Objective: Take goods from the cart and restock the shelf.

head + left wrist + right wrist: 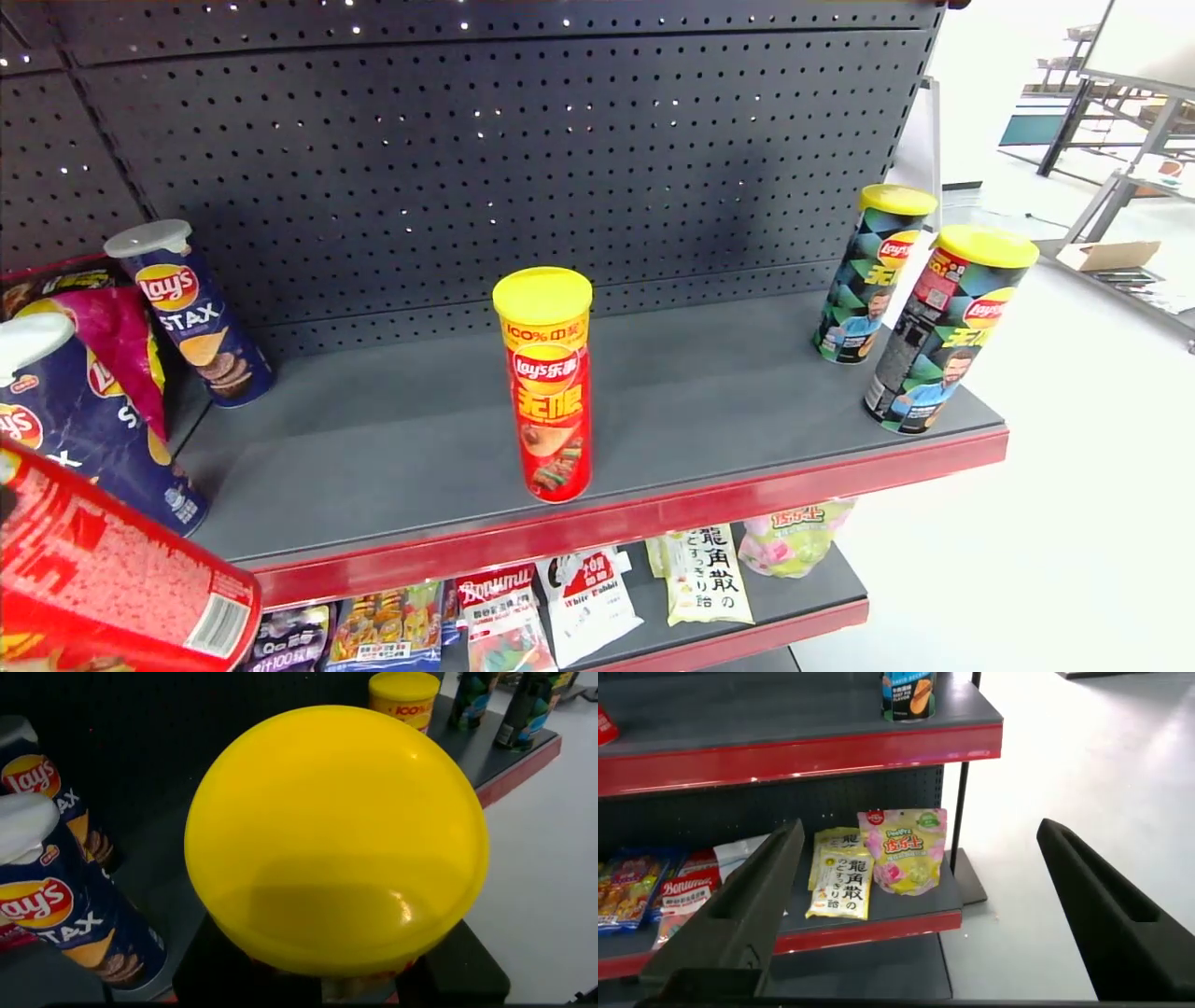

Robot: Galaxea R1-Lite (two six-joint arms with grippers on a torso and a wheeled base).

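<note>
Shop aisle — a dark shelf [420, 439] with red front edge and pegboard back [467, 168] carries upright chip cans [544, 383]; packaged snack bags [705, 579] lie on the tier below

Your head camera looks down, close, on the shelf [420, 439]. Left wrist faces the red can [336, 840] end-on, very near. Right wrist, low, shares candy bags [901, 849] with head.

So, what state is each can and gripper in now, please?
Held can, lid on, tilted, off the shelf.
Red can, upright on shelf, lid on.
Green cans, upright, lids on.
Blue cans, standing, lids on.
Right gripper, open, empty.
</note>
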